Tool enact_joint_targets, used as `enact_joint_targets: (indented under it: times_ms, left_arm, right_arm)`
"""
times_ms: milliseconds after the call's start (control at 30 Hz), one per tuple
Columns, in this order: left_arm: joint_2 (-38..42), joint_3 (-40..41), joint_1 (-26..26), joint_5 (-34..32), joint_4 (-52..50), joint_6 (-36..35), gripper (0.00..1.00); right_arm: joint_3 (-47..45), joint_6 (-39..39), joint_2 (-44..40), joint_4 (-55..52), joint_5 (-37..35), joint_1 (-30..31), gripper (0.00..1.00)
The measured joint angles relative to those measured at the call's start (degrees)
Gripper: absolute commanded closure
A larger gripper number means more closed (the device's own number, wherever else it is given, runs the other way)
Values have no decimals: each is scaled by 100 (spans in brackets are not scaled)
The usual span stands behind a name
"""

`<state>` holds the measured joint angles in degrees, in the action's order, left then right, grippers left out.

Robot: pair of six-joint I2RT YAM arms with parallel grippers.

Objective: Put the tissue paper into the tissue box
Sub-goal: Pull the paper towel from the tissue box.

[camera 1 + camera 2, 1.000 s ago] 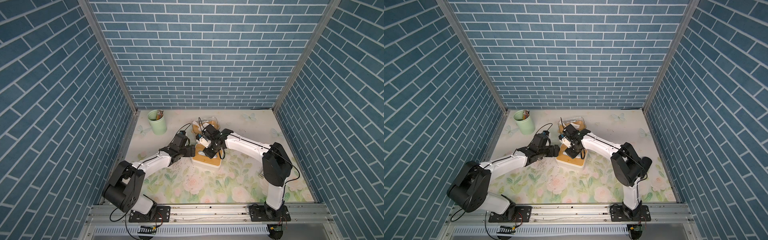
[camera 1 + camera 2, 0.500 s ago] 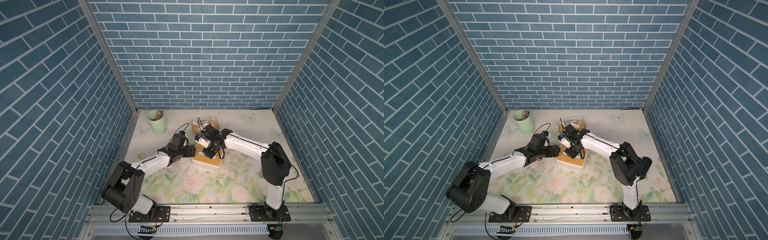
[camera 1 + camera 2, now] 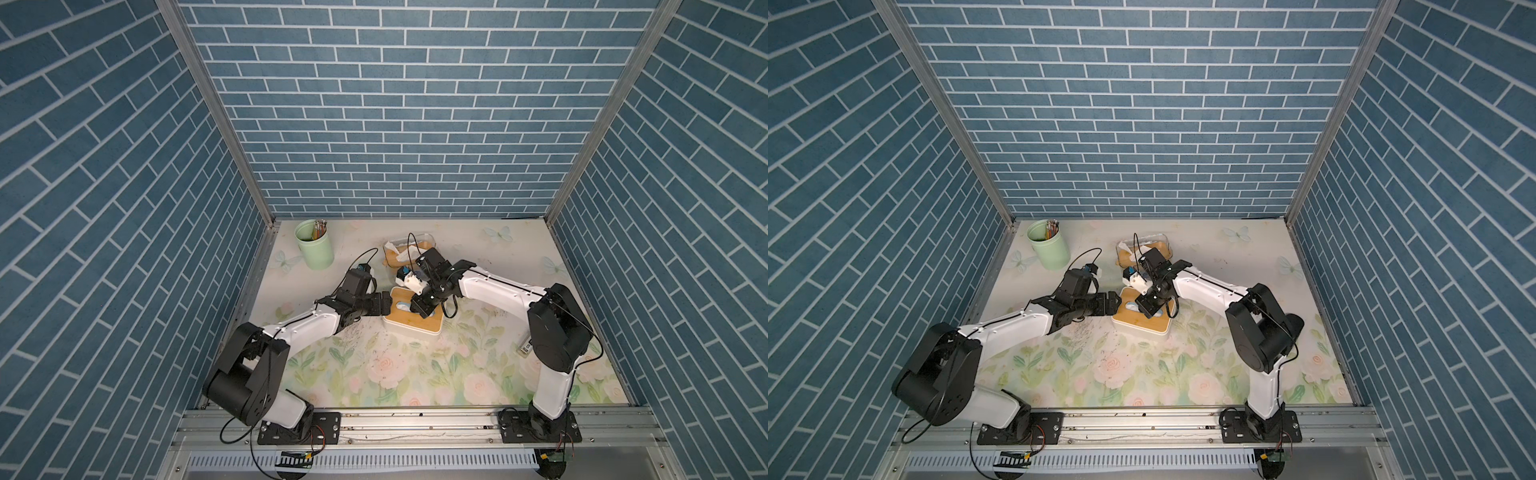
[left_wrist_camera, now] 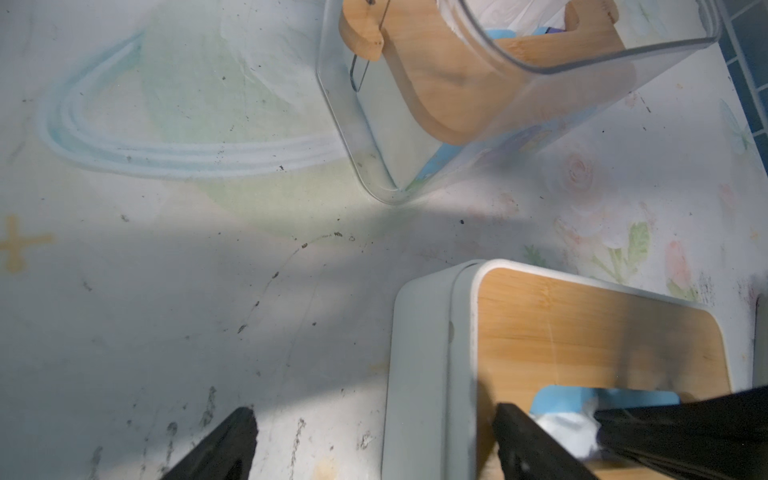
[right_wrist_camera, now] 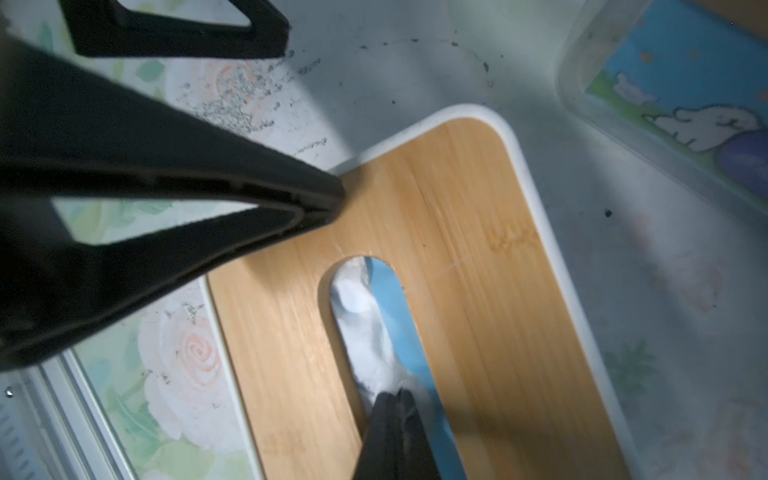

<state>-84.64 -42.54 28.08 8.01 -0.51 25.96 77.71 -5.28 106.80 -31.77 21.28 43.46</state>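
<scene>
Floral-print tabletop (image 3: 415,374): your right gripper (image 5: 395,399) clamps the white tissue paper (image 5: 361,328) in the slot of the white bamboo-lidded tissue box (image 5: 478,232). Your left gripper (image 4: 374,411), spread apart, straddles its edge, near a clear plastic container (image 4: 365,137).

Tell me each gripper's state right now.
Left gripper: open, straddling the tissue box edge, holding nothing.
Right gripper: shut, tips on the tissue paper; whether it pinches it cannot be told.

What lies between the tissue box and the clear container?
Nothing: the left wrist view shows bare, scuffed table between the tissue box and the clear container.
</scene>
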Motion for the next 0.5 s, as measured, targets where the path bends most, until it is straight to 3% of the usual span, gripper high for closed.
enact_joint_targets:
  times_ms: [500]
  left_arm:
    - [-24,7,-4,-66,48,39,7]
  right_arm:
    - [-977,275,-415,1027,1886,-490,100]
